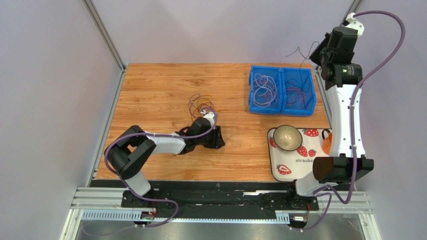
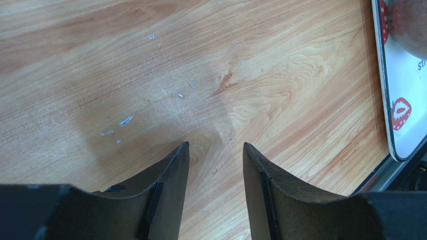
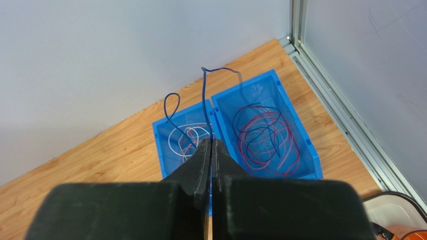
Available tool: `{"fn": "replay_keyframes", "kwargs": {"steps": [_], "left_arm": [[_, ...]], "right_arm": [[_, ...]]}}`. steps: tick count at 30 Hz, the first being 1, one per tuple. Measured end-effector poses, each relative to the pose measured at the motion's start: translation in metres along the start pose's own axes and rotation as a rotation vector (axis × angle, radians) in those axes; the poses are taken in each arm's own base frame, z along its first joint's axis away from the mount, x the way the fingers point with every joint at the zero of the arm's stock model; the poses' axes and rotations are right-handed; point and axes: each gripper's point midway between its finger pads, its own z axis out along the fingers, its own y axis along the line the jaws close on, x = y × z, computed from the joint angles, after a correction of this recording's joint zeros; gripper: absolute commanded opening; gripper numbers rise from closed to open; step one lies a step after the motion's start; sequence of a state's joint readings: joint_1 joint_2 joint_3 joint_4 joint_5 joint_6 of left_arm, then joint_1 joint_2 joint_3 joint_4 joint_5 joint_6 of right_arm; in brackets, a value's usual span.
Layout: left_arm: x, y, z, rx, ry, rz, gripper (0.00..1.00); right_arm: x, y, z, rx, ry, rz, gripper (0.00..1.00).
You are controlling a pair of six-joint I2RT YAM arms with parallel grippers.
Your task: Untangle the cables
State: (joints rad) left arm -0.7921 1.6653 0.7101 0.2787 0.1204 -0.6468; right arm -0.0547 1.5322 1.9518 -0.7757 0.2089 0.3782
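A loose tangle of thin cables (image 1: pixel 200 104) in purple, orange and yellow lies mid-table. My left gripper (image 1: pixel 219 138) is just to its near right, low over bare wood, open and empty (image 2: pixel 215 146). No cable shows in the left wrist view. My right gripper (image 1: pixel 316 56) is raised above the blue double bin (image 1: pixel 282 75) and is shut (image 3: pixel 211 141) on a thin dark blue cable (image 3: pixel 204 100) that loops up from the jaws. The left compartment holds white cables (image 3: pixel 188 136). The right compartment holds red and dark blue cables (image 3: pixel 265 135).
A white strawberry-print tray (image 1: pixel 293 167) sits at the near right with a metal bowl (image 1: pixel 287 137) and an orange object (image 1: pixel 327 142) on it. Its edge shows in the left wrist view (image 2: pixel 388 125). Metal frame posts (image 1: pixel 105 35) and grey walls bound the table.
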Motion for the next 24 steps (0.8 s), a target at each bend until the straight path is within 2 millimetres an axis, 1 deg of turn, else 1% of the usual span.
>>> {"fn": "replay_keyframes", "kwargs": {"steps": [2,4,10,12,16,20,21,24], "left_arm": [[0.0,0.0,0.0,0.0,0.0,0.0,0.52],[0.0,0.0,0.0,0.0,0.0,0.001,0.52],[0.0,0.0,0.0,0.0,0.001,0.001,0.52],[0.0,0.0,0.0,0.0,0.001,0.001,0.51],[0.0,0.0,0.0,-0.001,0.001,0.002,0.51],[0.0,0.001,0.0,-0.001,0.001,0.002,0.51],[0.0,0.001,0.0,-0.001,0.001,0.002,0.51],[0.0,0.0,0.001,-0.002,0.0,0.002,0.5]], "right_arm": [[0.007,-0.008,0.008,0.02,0.013,0.0,0.0],[0.019,-0.017,0.018,0.044,0.033,0.004,0.0],[0.065,-0.047,0.048,0.135,0.123,0.013,0.0],[0.081,-0.054,0.06,0.162,0.154,0.014,0.0],[0.105,-0.063,0.076,0.197,0.21,0.007,0.0],[0.111,-0.065,0.082,0.206,0.224,0.009,0.0],[0.11,-0.065,0.082,0.207,0.222,0.011,0.0],[0.098,-0.062,0.082,0.203,0.191,0.023,0.0]]}}
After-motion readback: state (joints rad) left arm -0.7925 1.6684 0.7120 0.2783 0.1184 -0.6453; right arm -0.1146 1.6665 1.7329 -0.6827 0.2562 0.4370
